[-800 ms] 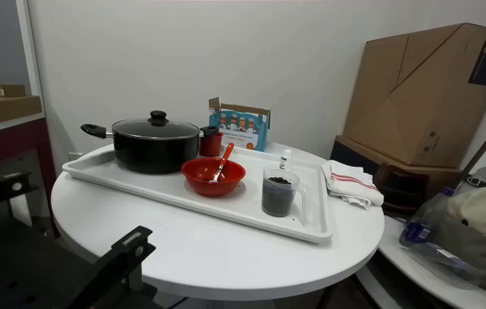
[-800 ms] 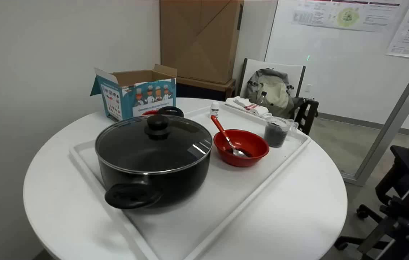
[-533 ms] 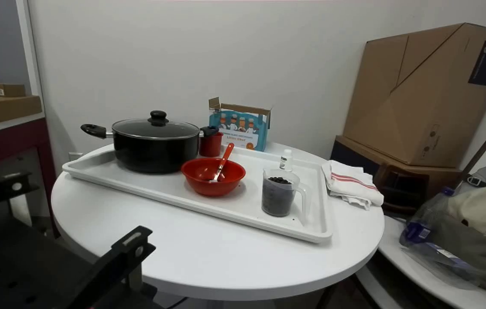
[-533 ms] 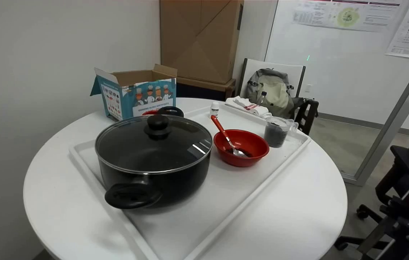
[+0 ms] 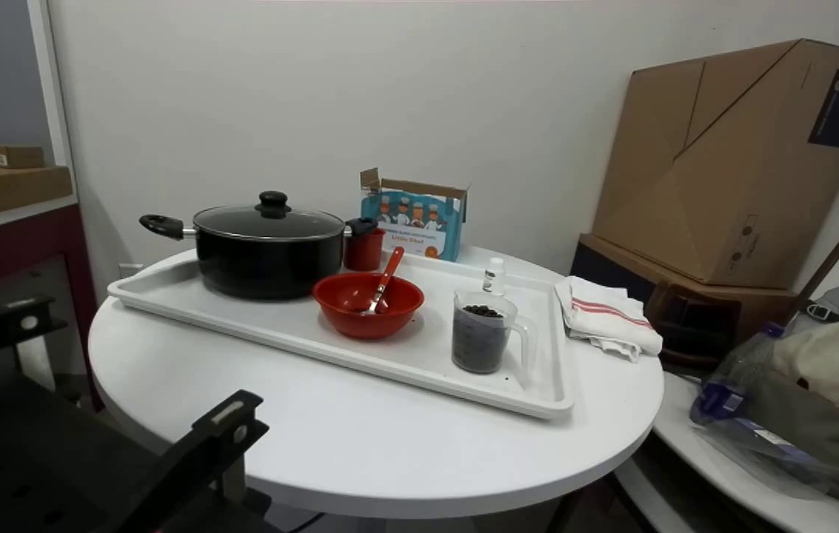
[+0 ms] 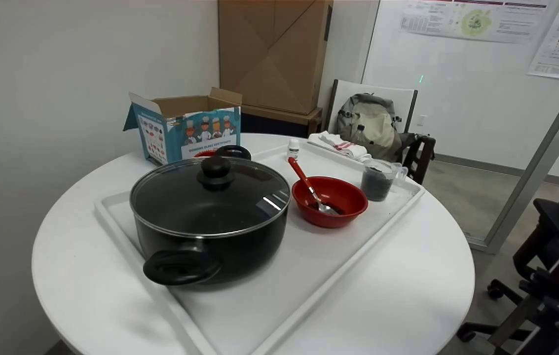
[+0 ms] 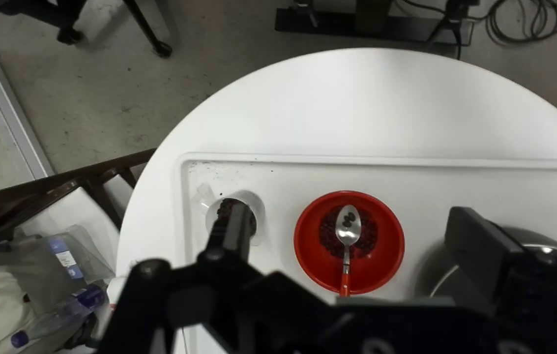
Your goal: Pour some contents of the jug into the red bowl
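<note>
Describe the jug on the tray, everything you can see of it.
The jug looks like see-through, cloudy plastic: cup-shaped, open-topped, with a small pouring lip, a side handle and faint wall markings too small to read. Dark, bean-like pieces fill much of it. It stands upright near one end of the white tray, apart from the red bowl. From outside, only the tray appears to touch it.

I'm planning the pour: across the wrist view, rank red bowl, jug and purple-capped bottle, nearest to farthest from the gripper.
1. Red bowl: framed between the gripper's open fingers.
2. Jug: left, partly behind one finger.
3. Purple-capped bottle: far lower left.
</note>
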Robot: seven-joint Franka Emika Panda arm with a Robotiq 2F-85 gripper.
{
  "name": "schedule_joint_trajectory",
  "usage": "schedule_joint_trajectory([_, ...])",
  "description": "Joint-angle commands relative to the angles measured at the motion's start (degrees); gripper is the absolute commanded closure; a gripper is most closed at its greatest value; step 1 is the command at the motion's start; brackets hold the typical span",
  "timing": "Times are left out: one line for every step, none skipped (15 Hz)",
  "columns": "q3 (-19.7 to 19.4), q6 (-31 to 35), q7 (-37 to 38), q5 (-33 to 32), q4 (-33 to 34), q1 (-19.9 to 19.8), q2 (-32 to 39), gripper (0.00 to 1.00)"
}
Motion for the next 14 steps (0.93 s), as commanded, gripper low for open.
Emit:
schedule_joint_trajectory([-3.2,-5.1,-11.2,-5.6,7.5,-0.6,7.0,0.0])
schedule_joint_trajectory([-4.0,-5.9,-14.1,-7.5,9.3,-1.0,8.9,0.0])
schedule_joint_trajectory([-4.6,-6.6,-16.7,-9.3,10.8,-1.2,10.4,0.0])
schedule_joint_trajectory([-5.4,-7.1,-19.5,-11.4,12.7,-1.6,12.6,0.0])
schedule_joint_trajectory([-6.0,-7.2,-22.1,-13.3,14.1,-1.9,14.2,0.0])
schedule_joint_trajectory([-6.8,-7.0,-25.1,-15.3,15.7,-2.3,16.4,0.0])
schedule_joint_trajectory([-7.2,-6.8,-27.6,-17.1,16.9,-2.6,18.0,0.0])
schedule_joint_trajectory([-7.9,-5.4,-30.2,-18.9,17.7,-3.1,20.0,0.0])
schedule_joint_trajectory([-8.4,-4.7,-32.6,-20.2,18.5,-3.5,21.4,0.0])
schedule_joint_trajectory([-8.9,-3.4,-35.7,-20.9,18.9,-4.0,22.7,0.0])
schedule_joint_trajectory([-9.2,-2.7,-38.2,-21.4,19.4,-4.4,23.8,0.0])
schedule_joint_trajectory([-9.6,-1.0,-41.6,-21.3,19.4,-5.0,24.7,0.0])
schedule_joint_trajectory([-9.7,0.0,-43.9,-21.3,19.7,-5.4,25.7,0.0])
schedule_joint_trajectory([-9.9,1.9,-46.6,-20.8,19.1,-5.9,26.1,0.0])
